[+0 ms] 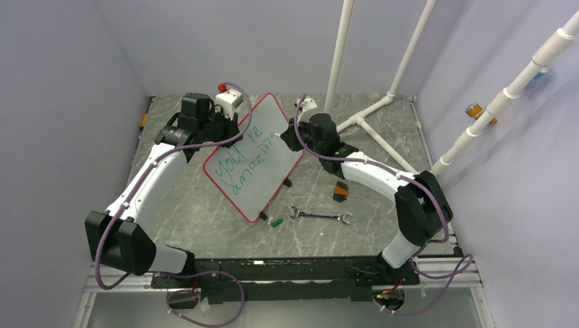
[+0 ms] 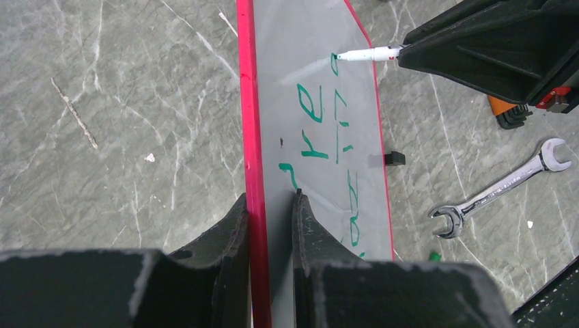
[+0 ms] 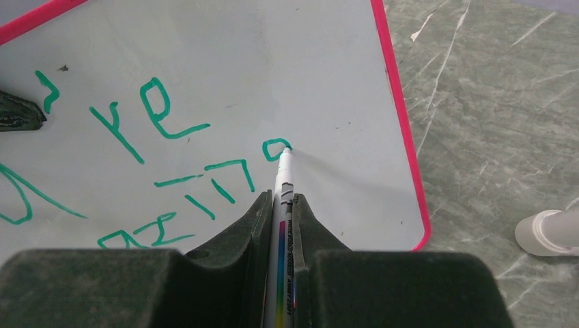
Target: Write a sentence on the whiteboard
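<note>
Right end effector (image 3: 281, 199) pinches marker (image 3: 285, 164) seemingly touching the whiteboard (image 3: 307, 68); left end effector (image 2: 270, 198) clamps its edge.

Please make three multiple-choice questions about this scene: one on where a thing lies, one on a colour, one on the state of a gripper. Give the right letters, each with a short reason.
1. Where does the wrench lie?
A) on the whiteboard
B) on the table, nearer the arm bases than the whiteboard
C) in the right gripper

2. What colour is the sentence?
A) green
B) blue
C) black

3. What is the state of the right gripper?
A) open and empty
B) shut on the wrench
C) shut on the marker

Answers:
1 B: the top view shows it flat on the table, off the board.
2 A: the strokes are green in every view.
3 C: the right wrist view shows the marker pinched in its jaws.
</note>
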`<action>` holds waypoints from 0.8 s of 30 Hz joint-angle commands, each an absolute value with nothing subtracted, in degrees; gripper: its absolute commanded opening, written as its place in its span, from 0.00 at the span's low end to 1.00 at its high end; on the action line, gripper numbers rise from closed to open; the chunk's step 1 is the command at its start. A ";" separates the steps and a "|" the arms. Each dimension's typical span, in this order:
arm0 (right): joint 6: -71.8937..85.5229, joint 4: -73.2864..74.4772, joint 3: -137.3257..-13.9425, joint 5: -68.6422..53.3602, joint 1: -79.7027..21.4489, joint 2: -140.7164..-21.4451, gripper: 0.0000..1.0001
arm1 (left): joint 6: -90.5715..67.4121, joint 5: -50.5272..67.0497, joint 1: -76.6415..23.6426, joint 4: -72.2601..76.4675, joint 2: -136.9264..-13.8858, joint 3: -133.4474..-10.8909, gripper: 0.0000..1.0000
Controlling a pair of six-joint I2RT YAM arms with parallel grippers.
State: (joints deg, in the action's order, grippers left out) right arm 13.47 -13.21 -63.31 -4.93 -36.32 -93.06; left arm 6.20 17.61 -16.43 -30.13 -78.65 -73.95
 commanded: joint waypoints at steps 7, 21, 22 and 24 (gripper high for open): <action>13.09 -14.30 -66.29 -5.37 -36.66 -94.31 0.00 | 16.80 8.70 -16.17 -35.86 -79.59 -73.62 0.00; 13.67 -15.07 -62.27 -6.42 -36.70 -93.72 0.00 | 16.86 8.61 -16.14 -35.86 -79.46 -73.67 0.00; 13.78 -15.12 -61.86 -6.42 -36.65 -93.60 0.00 | 16.80 8.61 -16.17 -35.86 -79.48 -73.65 0.00; 13.80 -15.16 -61.01 -6.34 -36.57 -93.39 0.00 | 16.83 8.55 -16.15 -35.86 -79.40 -73.63 0.00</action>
State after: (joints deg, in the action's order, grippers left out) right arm 13.50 -13.87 -62.92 -4.99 -36.36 -93.47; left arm 6.15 17.50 -16.32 -30.28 -78.65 -73.95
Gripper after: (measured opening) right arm 0.144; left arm 0.213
